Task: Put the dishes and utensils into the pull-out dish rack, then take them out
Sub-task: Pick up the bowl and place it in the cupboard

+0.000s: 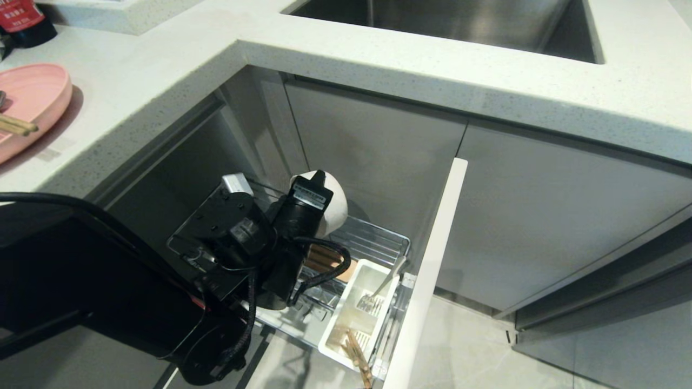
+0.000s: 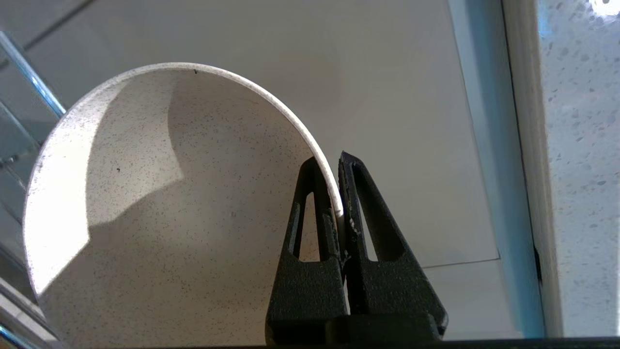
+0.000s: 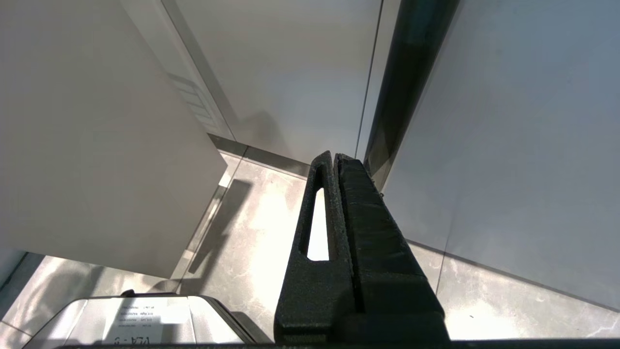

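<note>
Left gripper [image 2: 339, 186] clamped on small white speckled bowl [image 2: 160, 203] rim; keep wrist steady, bowl clear of chrome wire rack [image 1: 378, 240] below

Pink plate [image 1: 32, 102] cut off by left edge of head view; chopsticks [image 1: 16, 126] on it likewise cut, only tips showing. Dish rack [image 1: 373, 246] largely hidden behind left arm. White bowl [image 1: 335, 208] partly covered by left gripper [image 2: 339, 194] in head view; lower rim cut off in left wrist view. Dark container [image 1: 24, 21] at top-left corner cropped, label unreadable. Sink [image 1: 459, 21] cut by top edge.
</note>
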Robot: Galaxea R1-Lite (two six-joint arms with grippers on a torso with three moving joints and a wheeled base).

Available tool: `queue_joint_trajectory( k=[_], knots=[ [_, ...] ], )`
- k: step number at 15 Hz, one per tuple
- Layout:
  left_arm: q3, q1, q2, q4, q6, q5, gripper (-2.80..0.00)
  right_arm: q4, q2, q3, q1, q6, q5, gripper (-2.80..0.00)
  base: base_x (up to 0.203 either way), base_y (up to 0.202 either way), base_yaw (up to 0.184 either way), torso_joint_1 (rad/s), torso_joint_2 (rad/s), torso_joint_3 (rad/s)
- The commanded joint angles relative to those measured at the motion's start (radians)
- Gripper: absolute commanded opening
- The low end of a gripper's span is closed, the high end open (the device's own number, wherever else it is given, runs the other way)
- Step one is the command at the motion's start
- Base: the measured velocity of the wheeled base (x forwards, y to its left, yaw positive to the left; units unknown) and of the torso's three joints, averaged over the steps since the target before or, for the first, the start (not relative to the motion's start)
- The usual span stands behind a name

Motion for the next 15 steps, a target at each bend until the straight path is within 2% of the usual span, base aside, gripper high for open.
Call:
queue_joint_trajectory(
  k=[1,5,7,10,15],
  knots=[
    [0.003,0.0,0.019,-0.008,-0.015,0.003,-2.8,0.0,0.001,0.0,0.0,0.0,0.001,-2.8,0.0,0.0,0.0,0.0,0.0,0.0],
    [-0.003,0.01,0.058,-0.008,-0.037,0.0,-2.8,0.0,0.001,0.0,0.0,0.0,0.0,-2.8,0.0,0.0,0.0,0.0,0.0,0.0],
    [-0.003,0.017,0.065,-0.008,-0.051,-0.043,-2.8,0.0,0.001,0.0,0.0,0.0,0.0,-2.8,0.0,0.0,0.0,0.0,0.0,0.0],
    [-0.005,0.03,0.076,-0.008,-0.084,-0.069,-2.8,0.0,0.001,0.0,0.0,0.0,0.0,-2.8,0.0,0.0,0.0,0.0,0.0,0.0],
    [-0.014,0.042,0.091,-0.008,-0.113,-0.073,-2.8,0.0,0.001,0.0,0.0,0.0,0.0,-2.8,0.0,0.0,0.0,0.0,0.0,0.0]
  ],
)
